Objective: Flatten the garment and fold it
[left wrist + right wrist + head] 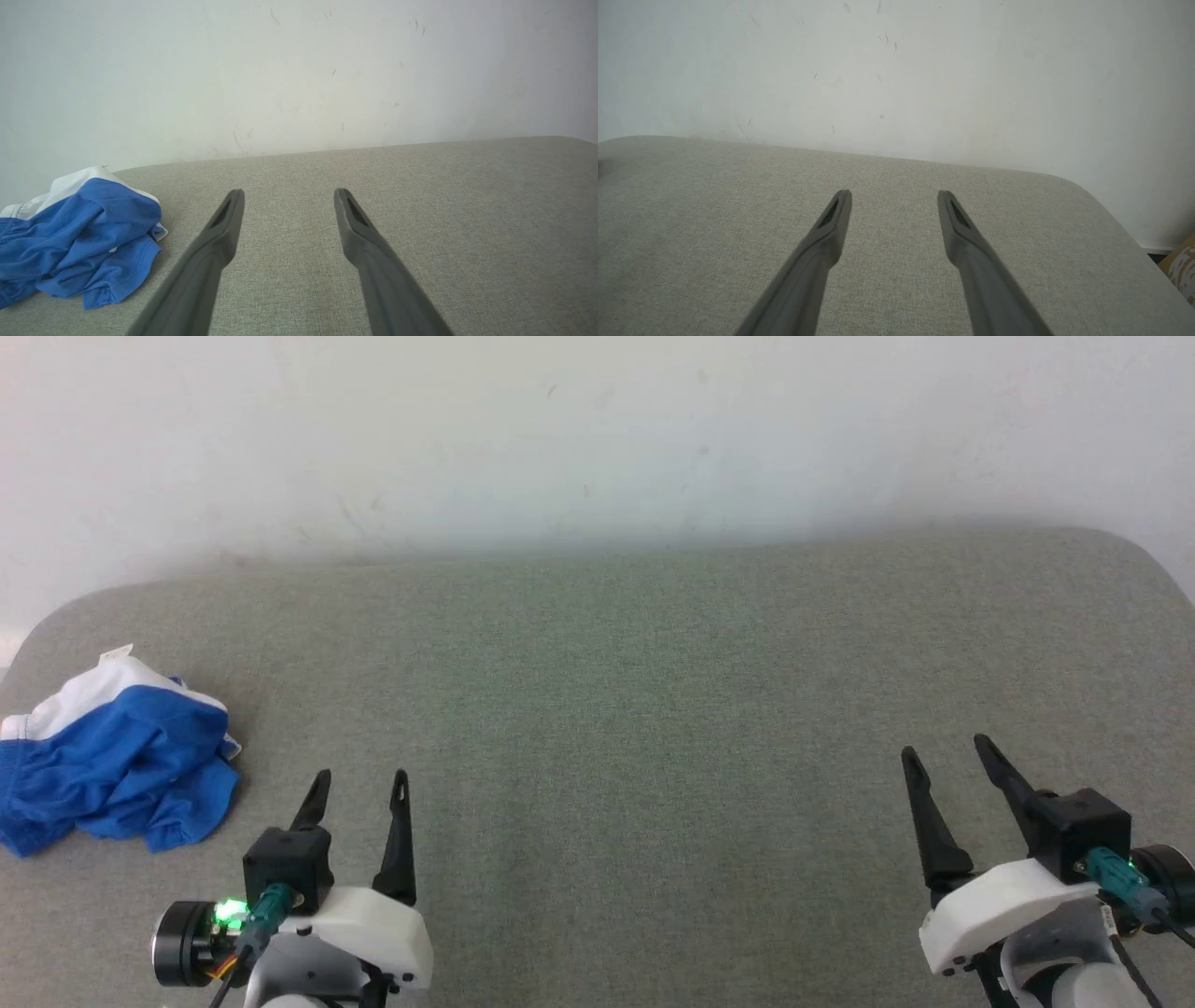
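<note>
Nearest the camera, the left tool [362,775] hangs over the near-left part of the table [635,709]. Its two dark fingers are spread well apart and have hold of nothing. The right tool [944,747] hangs over the near-right part, spread just as wide and also empty. In the left wrist view the left tool [288,192] has bare grey cloth between its fingers, and so does the right tool [894,192] in the right wrist view. Both tools point toward the far edge, where the table meets a scuffed white wall [597,439].

The garment [112,775] lies in a crumpled heap against the table's left edge, nearer the far-left corner than the near edge. It sits beside the left tool and apart from it. It is royal blue, with a white band folded along its far side and blue folds spilling toward the near edge. In the left wrist view the garment [79,238] is too bunched to show a clear long axis. A small white corner sticks up at its far end, and no writing can be read on the cloth.

Past the table's far-right corner, a brown patterned thing [1181,268] shows low against the wall; what it is cannot be told.
</note>
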Controlling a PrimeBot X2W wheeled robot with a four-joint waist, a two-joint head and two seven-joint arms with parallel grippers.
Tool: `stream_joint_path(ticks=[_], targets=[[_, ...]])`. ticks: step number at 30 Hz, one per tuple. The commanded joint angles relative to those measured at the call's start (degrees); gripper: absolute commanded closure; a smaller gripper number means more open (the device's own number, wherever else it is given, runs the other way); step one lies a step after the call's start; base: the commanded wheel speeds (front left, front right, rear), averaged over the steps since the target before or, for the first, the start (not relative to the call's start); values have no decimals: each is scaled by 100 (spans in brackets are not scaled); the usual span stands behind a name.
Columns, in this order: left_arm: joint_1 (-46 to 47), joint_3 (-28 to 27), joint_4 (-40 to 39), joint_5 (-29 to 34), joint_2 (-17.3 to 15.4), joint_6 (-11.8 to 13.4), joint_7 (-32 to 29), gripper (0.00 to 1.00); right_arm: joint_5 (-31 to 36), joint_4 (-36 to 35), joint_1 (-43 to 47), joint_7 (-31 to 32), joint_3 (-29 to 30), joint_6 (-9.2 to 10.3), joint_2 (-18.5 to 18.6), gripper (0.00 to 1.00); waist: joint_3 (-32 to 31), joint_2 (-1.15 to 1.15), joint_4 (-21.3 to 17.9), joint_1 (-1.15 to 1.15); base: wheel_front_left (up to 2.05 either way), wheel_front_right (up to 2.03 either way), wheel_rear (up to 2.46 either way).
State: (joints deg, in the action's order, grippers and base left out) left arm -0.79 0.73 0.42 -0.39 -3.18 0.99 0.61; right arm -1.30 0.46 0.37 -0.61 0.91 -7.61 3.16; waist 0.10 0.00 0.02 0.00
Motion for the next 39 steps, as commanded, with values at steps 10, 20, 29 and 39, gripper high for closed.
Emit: stream_joint_path(ticks=[10, 20, 29, 39], targets=[[62, 132, -38, 23, -22, 215, 155, 0, -188, -79, 36, -156, 164, 2, -5, 0, 31, 0, 103, 0, 0, 0, 0], [106, 190, -89, 6, -60, 441, 274, 0, -249, -165, 41, -275, 241, 3, -7, 0, 103, 0, 403, 0, 0, 0, 0], [130, 201, -131, -33, -62, 627, 382, 0, -288, -242, 58, -383, 295, 4, -9, 0, 174, 0, 801, 0, 0, 0, 0], [139, 152, -196, -61, -39, 816, 502, 0, -312, -323, 94, -502, 348, 4, -11, 0, 241, 0, 1278, 0, 0, 0, 0]])
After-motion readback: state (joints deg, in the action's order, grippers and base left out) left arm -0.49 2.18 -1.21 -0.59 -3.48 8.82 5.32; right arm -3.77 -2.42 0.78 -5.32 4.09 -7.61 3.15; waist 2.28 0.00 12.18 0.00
